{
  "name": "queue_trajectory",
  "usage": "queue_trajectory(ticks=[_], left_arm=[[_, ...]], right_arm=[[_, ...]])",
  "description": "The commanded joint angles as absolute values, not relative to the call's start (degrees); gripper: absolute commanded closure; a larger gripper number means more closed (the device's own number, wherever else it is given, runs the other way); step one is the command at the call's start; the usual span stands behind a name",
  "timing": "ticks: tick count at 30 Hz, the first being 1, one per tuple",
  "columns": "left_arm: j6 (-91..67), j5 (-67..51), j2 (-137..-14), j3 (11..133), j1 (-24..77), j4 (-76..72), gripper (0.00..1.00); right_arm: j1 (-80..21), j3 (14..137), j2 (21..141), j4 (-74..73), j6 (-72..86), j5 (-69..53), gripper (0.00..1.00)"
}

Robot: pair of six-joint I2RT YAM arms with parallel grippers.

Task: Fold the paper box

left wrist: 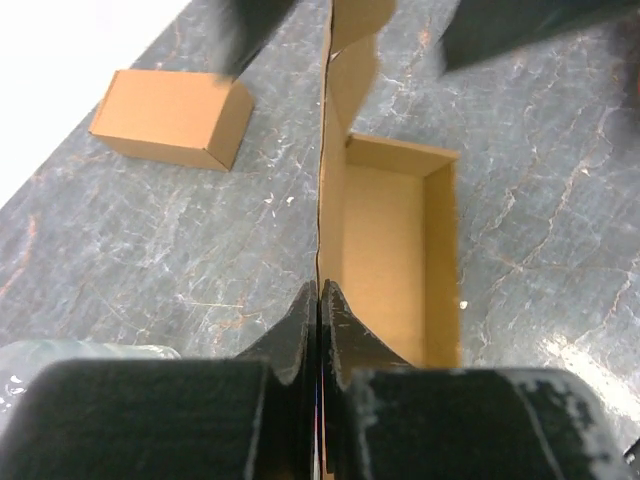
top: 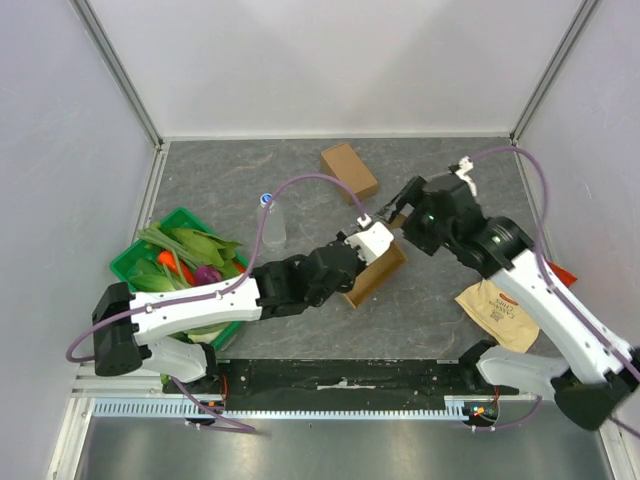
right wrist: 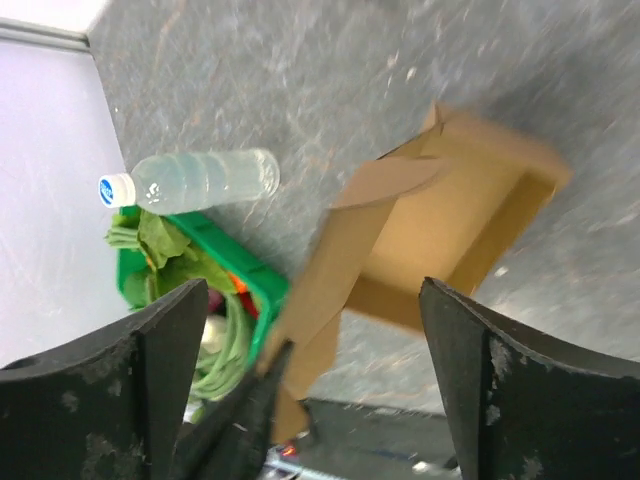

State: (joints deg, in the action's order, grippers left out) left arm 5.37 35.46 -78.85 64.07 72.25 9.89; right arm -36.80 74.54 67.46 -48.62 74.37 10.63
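At mid-tabletop (top: 250, 170), the box (left wrist: 392, 250) is sitting open, its flap (left wrist: 334, 200) standing upright. The left pincer (left wrist: 318, 302) is clenching the flap's edge; the right pincer (right wrist: 312, 300) is hanging released above. Risk: a sideways pull is likely creasing the thin card off-line, or slipping it free.

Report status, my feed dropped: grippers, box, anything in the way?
Left gripper shut on raised flap of paper box. Right gripper open, holding nothing. Top open, not folded shut. Second box, bottle: apart.

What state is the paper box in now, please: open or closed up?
Open. The paper box shows its empty interior, and its tall flap stands upright, pinched in the shut jaws of the left gripper.
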Motion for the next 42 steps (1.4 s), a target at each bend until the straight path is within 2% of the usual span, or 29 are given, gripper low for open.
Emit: queue_trajectory(ticks=[1,2,4,5,7,8,10,11,13,17,20,21,25,32,38,39,41,42], left_arm=[[2.21,20.15,-71.74,61.97,66.19,9.93,0.98],[1.85,12.99,-70.67,60.66,63.14,9.93,0.98],[2.02,5.92,-68.91,59.94,60.22,10.89,0.98],[2.37,-2.73,-67.43,59.59,57.16,12.12,0.98],[3.60,-10.25,-66.19,58.98,52.94,12.74,0.98],[4.21,-17.42,-65.57,58.89,51.95,14.14,0.98],[6.23,-26.22,-65.57,59.32,49.50,15.99,0.98],[7.20,-28.89,-65.83,59.94,48.96,16.87,0.98],[10.10,-32.33,-67.75,60.99,47.82,20.20,0.98],[14.41,-38.74,-73.20,66.44,44.22,28.47,0.98],[14.33,-40.25,-74.18,66.71,43.07,27.60,0.98],[14.85,-41.04,-74.35,66.97,43.07,27.51,0.98],[15.91,-42.80,-75.14,67.85,42.63,27.16,0.98],[17.67,-44.12,-75.94,68.73,42.45,27.51,0.98],[16.88,-43.16,-77.17,69.26,42.01,26.37,0.98],[15.57,-42.81,-77.17,69.08,41.92,24.89,0.98],[13.11,-39.31,-76.91,68.21,41.75,22.43,0.98],[10.83,-39.29,-76.64,67.59,41.49,21.11,0.98]], right_arm=[[-32.09,67.96,55.04,-36.52,45.30,5.45,0.02],[-31.12,66.63,53.71,-34.21,37.87,2.32,0.02],[-30.67,67.76,53.26,-36.81,27.30,1.67,0.02],[-30.41,69.94,53.87,-38.91,17.76,2.37,0.02],[-30.23,68.92,53.18,-38.16,10.67,0.11,0.06],[-30.23,66.56,52.56,-36.06,4.37,-12.09,0.06],[-30.23,64.87,52.64,-31.39,0.45,-24.48,0.09],[-30.23,65.65,53.86,-31.29,-1.30,-26.09,0.11],[-30.24,68.19,58.70,-35.41,-4.55,-29.95,0.21],[-30.50,71.27,59.94,-35.34,-8.35,-30.49,0.23],[-30.59,75.65,63.00,-40.75,-13.08,-38.21,0.22],[-30.59,76.63,65.80,-45.31,-14.66,-39.89,0.23],[-30.85,77.17,69.69,-46.76,-15.73,-47.18,0.30],[-30.94,71.64,70.05,-41.67,-14.59,-47.19,0.37],[-31.99,68.30,71.46,-38.68,-13.54,-47.55,0.57],[-32.17,67.77,71.19,-37.37,-12.75,-45.90,0.65],[-32.17,66.28,69.88,-34.82,-12.22,-44.31,0.74],[-32.17,65.66,69.53,-33.85,-11.61,-43.17,0.81]])
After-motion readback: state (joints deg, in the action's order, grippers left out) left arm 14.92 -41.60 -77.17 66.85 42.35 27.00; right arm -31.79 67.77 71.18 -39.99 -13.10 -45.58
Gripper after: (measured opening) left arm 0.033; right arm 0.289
